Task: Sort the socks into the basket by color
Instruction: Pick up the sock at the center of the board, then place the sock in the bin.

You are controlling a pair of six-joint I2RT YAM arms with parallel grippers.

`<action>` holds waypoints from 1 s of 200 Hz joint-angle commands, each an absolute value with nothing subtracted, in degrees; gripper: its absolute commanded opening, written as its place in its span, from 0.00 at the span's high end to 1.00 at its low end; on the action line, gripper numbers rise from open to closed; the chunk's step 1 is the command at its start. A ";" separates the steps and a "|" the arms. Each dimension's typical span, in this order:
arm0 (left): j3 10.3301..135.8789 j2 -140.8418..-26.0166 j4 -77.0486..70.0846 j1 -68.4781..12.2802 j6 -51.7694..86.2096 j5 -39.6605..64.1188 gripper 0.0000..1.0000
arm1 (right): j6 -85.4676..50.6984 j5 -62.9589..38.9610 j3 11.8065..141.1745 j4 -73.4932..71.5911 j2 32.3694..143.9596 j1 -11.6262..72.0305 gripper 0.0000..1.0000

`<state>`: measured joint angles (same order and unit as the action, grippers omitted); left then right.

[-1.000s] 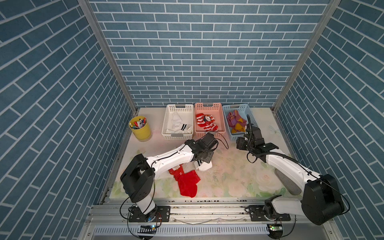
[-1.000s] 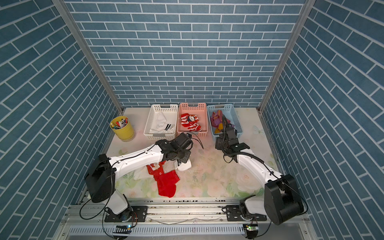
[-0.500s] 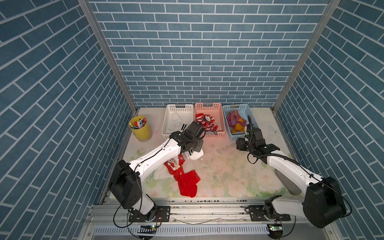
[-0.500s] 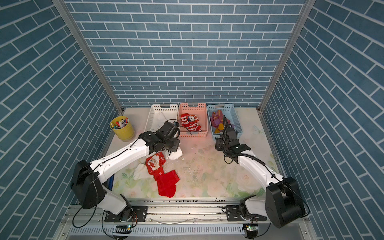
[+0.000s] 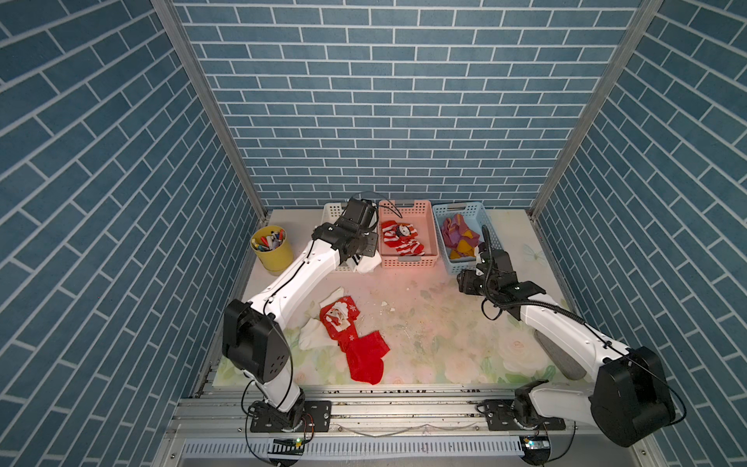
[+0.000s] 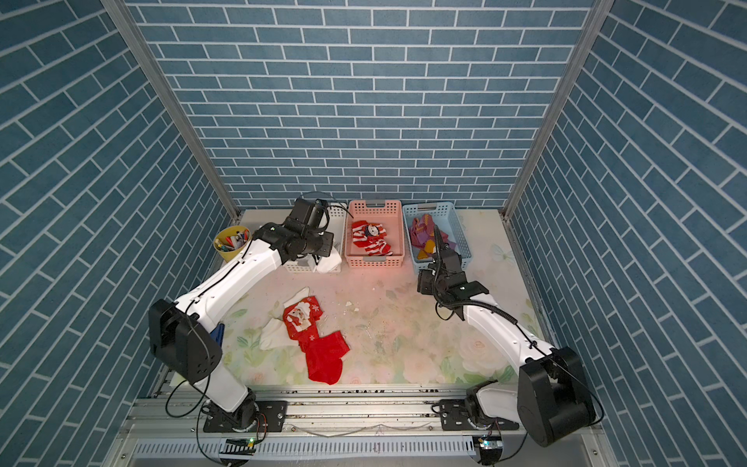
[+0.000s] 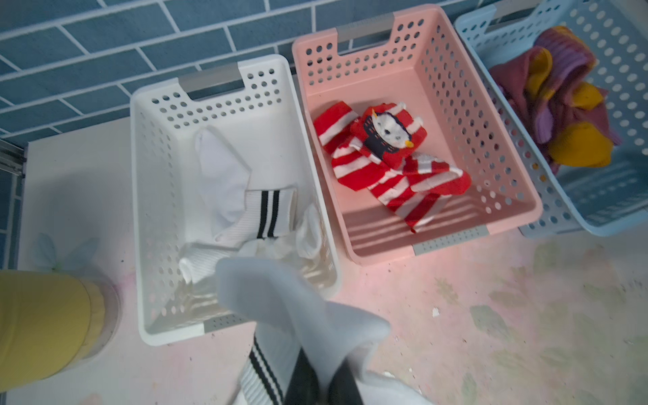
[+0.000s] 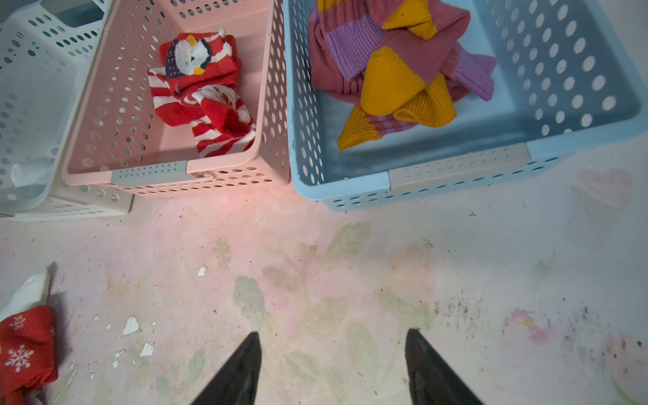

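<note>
Reaching from the front rail, the left arm (image 5: 299,279) stretches diagonally toward the white basket (image 5: 329,210), wrist bent downward. We see the left claw (image 7: 322,375) clamped on a white sock with black bands (image 7: 280,308), which hangs at that basket's near corner beside the pink basket (image 5: 408,263). The banded cuff sits by the claw and the body folds up and away from it. The sock is blurred at the wrist camera, and we cannot tell whether its low end touches the tabletop (image 5: 424,323).

The right arm (image 5: 566,327) is bent at the elbow. Its right claw (image 8: 333,335) stands wide and holds nothing, above bare tabletop before the blue basket (image 8: 350,189).

A red Santa sock (image 5: 339,321) lies flat near the left arm, its long axis running toward the front rail. It partly covers a second white sock (image 5: 311,337).

Striped socks (image 5: 402,242) lie in the pink basket and mauve socks (image 5: 458,238) are heaped in the blue one. The right arm cuts off a grey pad (image 5: 560,360).
</note>
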<state>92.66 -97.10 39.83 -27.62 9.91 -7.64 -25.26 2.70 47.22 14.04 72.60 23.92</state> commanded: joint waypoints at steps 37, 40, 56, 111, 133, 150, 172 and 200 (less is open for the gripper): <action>105.24 -109.29 38.59 -22.46 7.03 -6.96 1.00 | -28.19 0.87 45.10 13.43 68.48 23.81 0.35; 105.88 -110.00 38.37 -22.25 7.10 -6.86 1.00 | -28.28 0.78 45.10 13.37 68.39 23.82 0.35; 109.57 -113.76 37.41 -20.94 7.73 -6.00 1.00 | -28.60 0.46 44.98 13.36 68.00 23.87 0.36; 125.33 -126.20 38.14 -16.67 9.30 -2.68 1.00 | -29.08 0.59 44.47 14.83 65.62 24.26 0.36; 131.74 -130.43 40.08 -15.66 9.58 -2.08 0.99 | -29.08 0.83 44.39 15.59 64.88 24.35 0.36; 135.13 -132.62 41.59 -15.38 9.49 -1.95 0.97 | -29.06 1.18 44.30 15.97 64.39 24.43 0.36; 136.94 -133.63 42.80 -15.04 9.73 -2.53 0.96 | -29.03 1.30 44.52 16.30 64.45 24.43 0.36; 136.02 -133.05 42.73 -14.60 10.35 -2.34 0.83 | -29.07 1.10 44.95 16.27 64.87 24.52 0.36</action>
